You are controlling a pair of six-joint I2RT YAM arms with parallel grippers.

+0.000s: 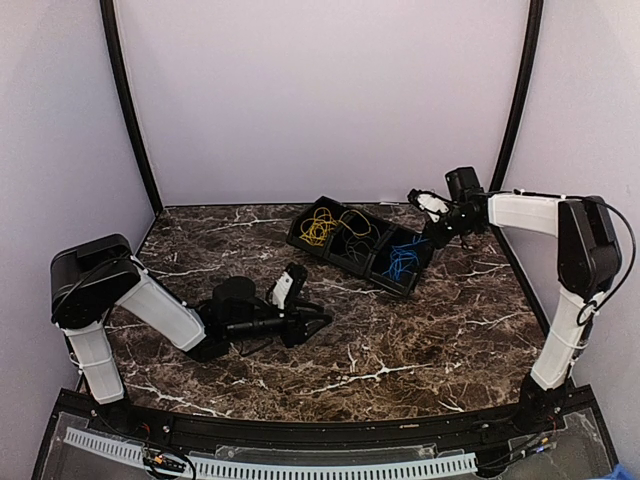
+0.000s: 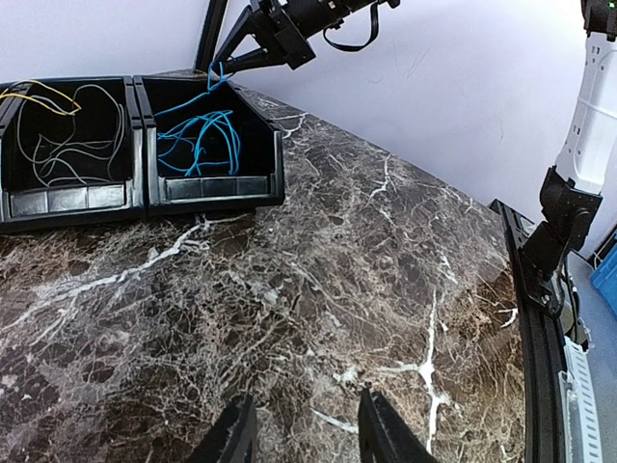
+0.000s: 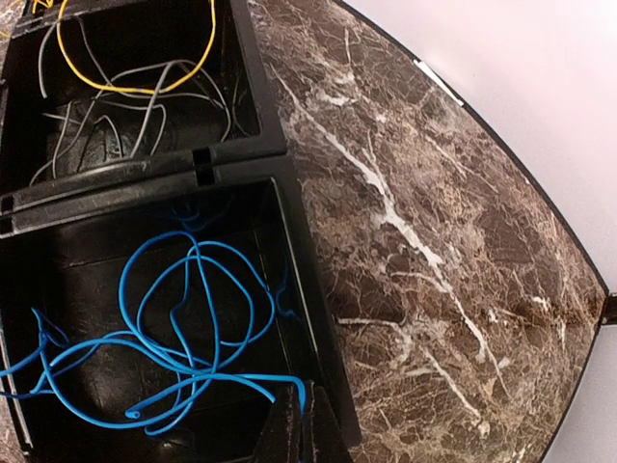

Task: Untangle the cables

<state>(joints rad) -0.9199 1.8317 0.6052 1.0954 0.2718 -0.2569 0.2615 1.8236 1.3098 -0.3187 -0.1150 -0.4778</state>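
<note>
Marble desk (image 1: 400, 350), far side: row of 3 black bins (image 1: 345, 262). In right bin, blue cable (image 1: 402, 260) coiled alone. In left bin, yellow cable (image 1: 318, 230), 1 loop straying over grey wires (image 3: 125, 135) in middle bin. Pinching blue strand at bin rim: right pincer (image 2: 224, 64). Parted and empty: left pincer (image 2: 308, 410) (well apart from bins). Untangling looks nearly done; letting go of blue remains.

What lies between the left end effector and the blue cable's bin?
Only bare marble tabletop ahead of the left end effector; the left wrist view shows it.
</note>
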